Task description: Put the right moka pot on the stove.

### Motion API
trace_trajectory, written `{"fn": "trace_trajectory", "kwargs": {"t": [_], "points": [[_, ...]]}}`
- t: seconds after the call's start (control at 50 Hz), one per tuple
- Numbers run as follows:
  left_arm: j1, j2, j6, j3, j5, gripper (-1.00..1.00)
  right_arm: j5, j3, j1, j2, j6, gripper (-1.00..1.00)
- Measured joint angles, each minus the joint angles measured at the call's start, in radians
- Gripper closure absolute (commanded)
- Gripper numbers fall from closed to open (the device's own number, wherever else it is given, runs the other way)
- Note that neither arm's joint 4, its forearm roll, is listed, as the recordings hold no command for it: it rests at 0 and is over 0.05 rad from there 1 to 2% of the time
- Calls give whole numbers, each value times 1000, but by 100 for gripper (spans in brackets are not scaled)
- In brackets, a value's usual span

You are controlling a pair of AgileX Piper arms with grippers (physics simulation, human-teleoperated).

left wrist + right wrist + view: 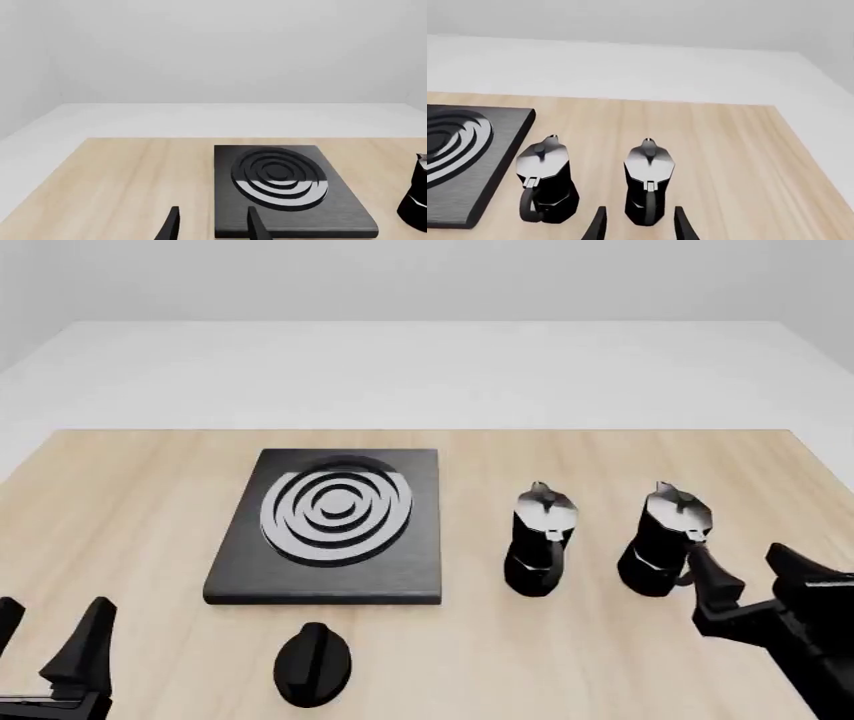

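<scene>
Two black faceted moka pots with silvery lids stand upright on the wooden table. The right moka pot [663, 540] [649, 182] is on the right side, and its twin [541, 540] [546, 179] stands a little to its left. The stove [334, 522] [287, 187], a flat black slab with silvery burner rings, lies left of both pots with nothing on it. My right gripper [750, 578] [638, 225] is open just in front of the right moka pot, near its handle, holding nothing. My left gripper [51, 635] [212, 227] is open at the front left, before the stove's near edge.
A small black oval knob [312, 664] lies on the table in front of the stove. The table's right edge [800, 150] runs past the right pot. Bare wood [120, 500] stretches left of the stove.
</scene>
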Motion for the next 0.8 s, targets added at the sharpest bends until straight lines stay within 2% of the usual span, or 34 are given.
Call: {"fn": "trace_trajectory", "kwargs": {"t": [0.42, 0.8], "points": [[0, 0, 0, 0, 0, -100, -247, 15, -17, 300, -25, -100], [0, 0, 0, 0, 0, -100, -362, 6, -33, 462, -25, -100]]}}
